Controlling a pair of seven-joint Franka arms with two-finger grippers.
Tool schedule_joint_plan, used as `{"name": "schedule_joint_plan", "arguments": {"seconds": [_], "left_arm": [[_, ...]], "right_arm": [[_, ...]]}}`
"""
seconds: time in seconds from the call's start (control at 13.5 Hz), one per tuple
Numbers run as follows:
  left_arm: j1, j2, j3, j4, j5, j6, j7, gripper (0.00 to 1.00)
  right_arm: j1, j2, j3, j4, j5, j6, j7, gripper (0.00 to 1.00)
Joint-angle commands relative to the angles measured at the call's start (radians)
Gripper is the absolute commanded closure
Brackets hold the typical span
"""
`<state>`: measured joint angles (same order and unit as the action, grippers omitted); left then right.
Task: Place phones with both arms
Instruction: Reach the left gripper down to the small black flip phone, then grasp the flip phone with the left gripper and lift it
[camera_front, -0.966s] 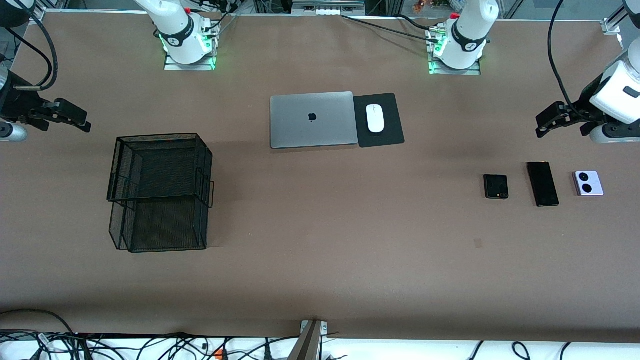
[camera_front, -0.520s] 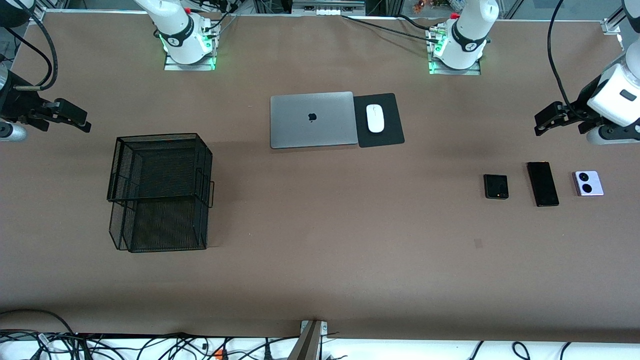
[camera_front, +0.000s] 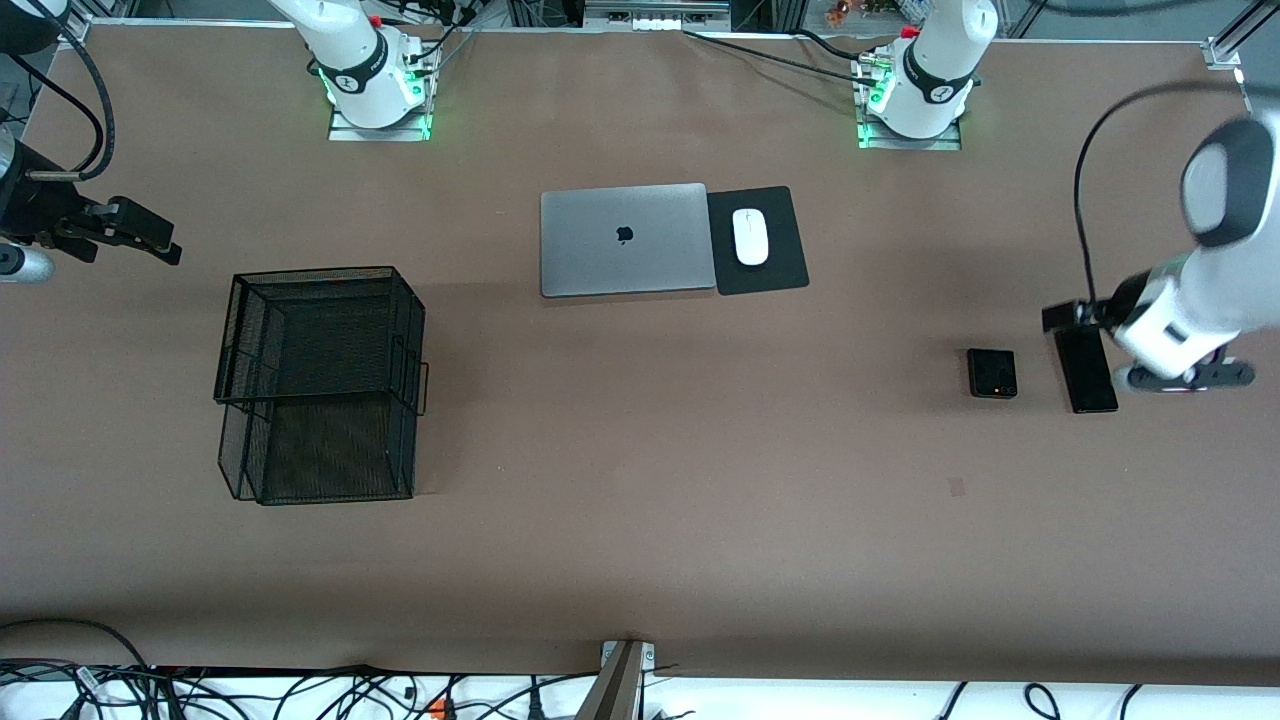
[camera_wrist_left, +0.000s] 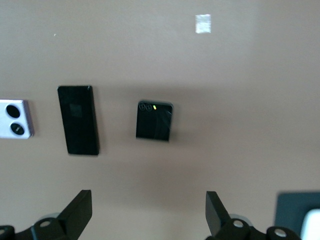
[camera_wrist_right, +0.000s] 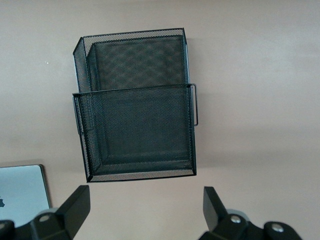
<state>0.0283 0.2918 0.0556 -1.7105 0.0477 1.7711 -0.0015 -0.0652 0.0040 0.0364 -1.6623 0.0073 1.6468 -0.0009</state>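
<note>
Black fingers (camera_wrist_left: 80, 212) of the left gripper (camera_wrist_left: 147, 212) spread wide, empty, above the phones (camera_wrist_left: 154, 121); right gripper (camera_wrist_right: 145, 210) likewise.

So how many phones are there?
3, in a row at the left arm's end of the table: the black flip phone nearest the middle, the long black slab beside it, and the lilac-white phone last, hidden under the left arm in the front view.

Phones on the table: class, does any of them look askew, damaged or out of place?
Nothing stands out. The flip phone, the slim black slab and the lilac-white phone lie flat in a row, apart from each other. The left gripper hangs open above them; the right gripper waits open over the mesh basket.
</note>
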Motion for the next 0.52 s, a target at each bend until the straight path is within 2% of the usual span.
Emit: {"name": "schedule_joint_plan", "arguments": {"seconds": [0.0, 0.22, 0.45], "left_arm": [[0.039, 0.075, -0.003, 0.005, 0.021, 0.092, 0.061, 0.0], [0.079, 0.144, -0.003, -0.075, 0.023, 0.325, 0.127, 0.0], [0.093, 0.138, -0.005, -0.233, 0.021, 0.523, 0.172, 0.0]], "right_arm": [[-0.013, -0.004, 0.007, 0.012, 0.019, -0.009, 0.007, 0.0], [-0.013, -0.002, 0.007, 0.012, 0.017, -0.007, 0.007, 0.0], [-0.013, -0.004, 0.007, 0.01, 0.017, -0.005, 0.007, 0.0]]}}
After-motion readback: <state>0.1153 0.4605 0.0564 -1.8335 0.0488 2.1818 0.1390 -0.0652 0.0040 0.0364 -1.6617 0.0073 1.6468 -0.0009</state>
